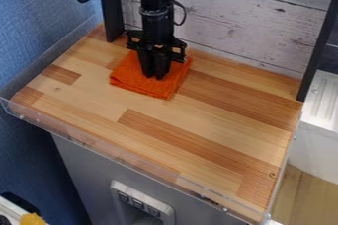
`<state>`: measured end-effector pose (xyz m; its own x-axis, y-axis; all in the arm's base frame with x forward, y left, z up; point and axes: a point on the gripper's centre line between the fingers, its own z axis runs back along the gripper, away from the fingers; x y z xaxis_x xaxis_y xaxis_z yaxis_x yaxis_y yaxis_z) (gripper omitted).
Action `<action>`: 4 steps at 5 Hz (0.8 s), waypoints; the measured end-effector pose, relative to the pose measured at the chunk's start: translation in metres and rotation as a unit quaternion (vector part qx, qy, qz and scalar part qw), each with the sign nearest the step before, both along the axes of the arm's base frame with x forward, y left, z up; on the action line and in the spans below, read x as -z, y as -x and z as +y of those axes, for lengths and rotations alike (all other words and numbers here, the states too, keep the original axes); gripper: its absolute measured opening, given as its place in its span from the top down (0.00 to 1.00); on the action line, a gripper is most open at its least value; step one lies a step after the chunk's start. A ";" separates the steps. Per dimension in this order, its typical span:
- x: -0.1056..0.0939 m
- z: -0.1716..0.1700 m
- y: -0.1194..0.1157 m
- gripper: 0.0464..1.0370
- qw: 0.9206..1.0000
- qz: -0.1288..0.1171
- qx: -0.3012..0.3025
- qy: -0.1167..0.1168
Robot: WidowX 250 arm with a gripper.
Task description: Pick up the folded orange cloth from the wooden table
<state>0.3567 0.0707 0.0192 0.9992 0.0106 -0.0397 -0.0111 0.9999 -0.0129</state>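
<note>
Okay, black pincer (155, 77) over orange cloth (149, 87) on wooden tabletop (198, 145), upper middle; can't tell if clenched or released.

You have one orange cloth (133, 79), one set of jaws (156, 75), one table (211, 120), two black posts (111, 14) at eleven and two o'clock.

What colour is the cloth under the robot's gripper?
The cloth is bright orange; it shows best in the camera view, under the gripper.
</note>
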 end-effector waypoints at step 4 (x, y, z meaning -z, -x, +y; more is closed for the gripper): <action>-0.080 -0.013 0.042 0.04 0.999 -0.026 0.020 -0.008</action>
<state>0.3143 0.0572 0.0990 0.9995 -0.0297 0.0117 0.0297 0.9996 0.0039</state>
